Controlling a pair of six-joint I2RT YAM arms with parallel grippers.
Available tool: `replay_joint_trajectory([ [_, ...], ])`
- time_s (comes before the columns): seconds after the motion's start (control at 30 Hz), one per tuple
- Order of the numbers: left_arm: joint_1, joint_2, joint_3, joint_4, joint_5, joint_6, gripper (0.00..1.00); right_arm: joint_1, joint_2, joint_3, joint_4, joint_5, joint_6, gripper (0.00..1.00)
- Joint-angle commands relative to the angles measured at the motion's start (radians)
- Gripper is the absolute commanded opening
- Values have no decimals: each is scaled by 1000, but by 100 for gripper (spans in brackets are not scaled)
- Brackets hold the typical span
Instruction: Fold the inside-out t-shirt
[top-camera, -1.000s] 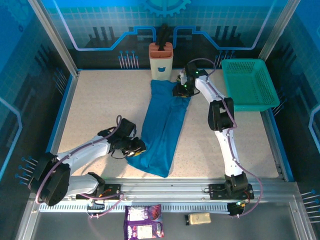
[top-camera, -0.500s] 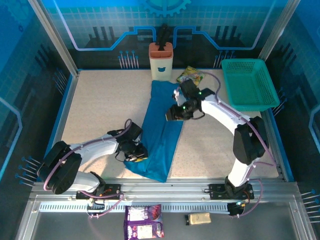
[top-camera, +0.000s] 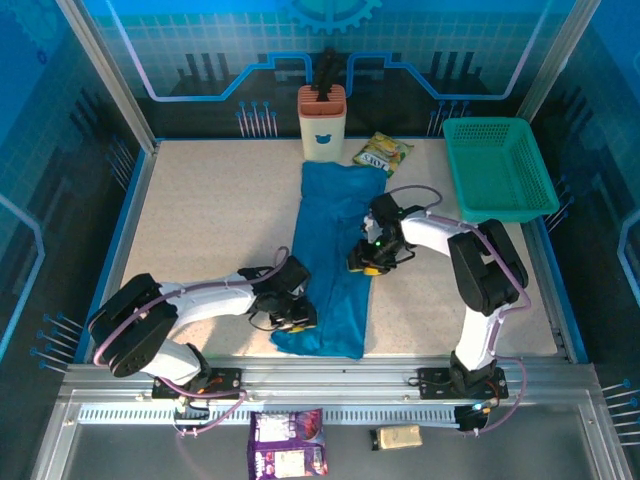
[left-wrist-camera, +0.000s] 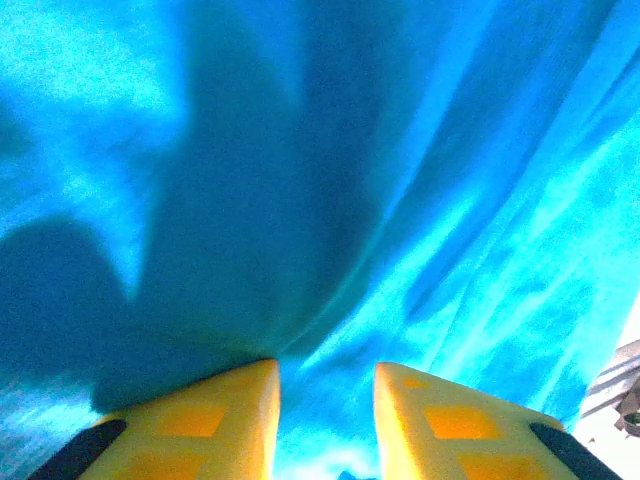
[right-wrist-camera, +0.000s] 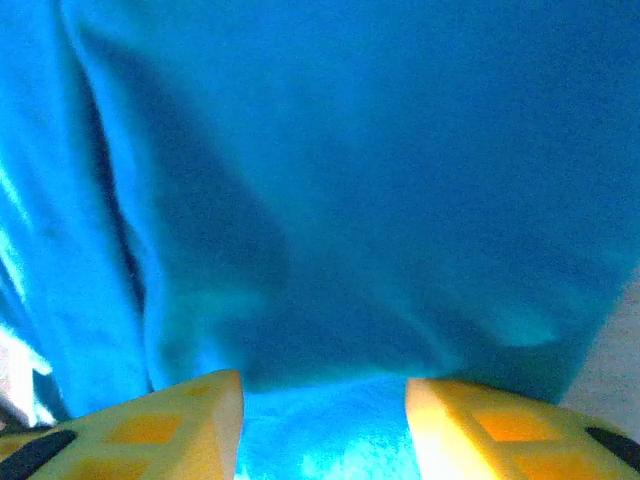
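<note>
Both part open over the cloth, your left gripper flanks the near end and your right gripper the middle of the inside-out t-shirt, which lies lengthwise away from you.

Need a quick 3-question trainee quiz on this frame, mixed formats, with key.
1. Which of these lies closest to the far end of the t-shirt? A) yellow-green packet B) teal basket C) purple packet
2. True or false: the t-shirt lies inside the basket.
3. Fill in: in the top view, the right gripper sits at the t-shirt's ____ edge (the robot's own side).

Key: 1 A; 2 false; 3 right.
</note>
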Motion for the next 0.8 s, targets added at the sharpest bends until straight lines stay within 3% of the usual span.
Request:
replay_joint_trajectory([
  [0.0,-23,-16,38,-17,-29,-58,34,-62,-25,13,-91,135,-72,48],
  [0.17,-26,-75,57,-102,-96,-54,34,-45,-117,12,-101,-1,-71,48],
  [0.5,-66,-76,2,-84,-54,-64,26,121,-384,-155,-149,11,45,48],
  [0.77,-127,-154,-121,-29,-48,-152,26,310,-525,-367,-110,35,215,48],
])
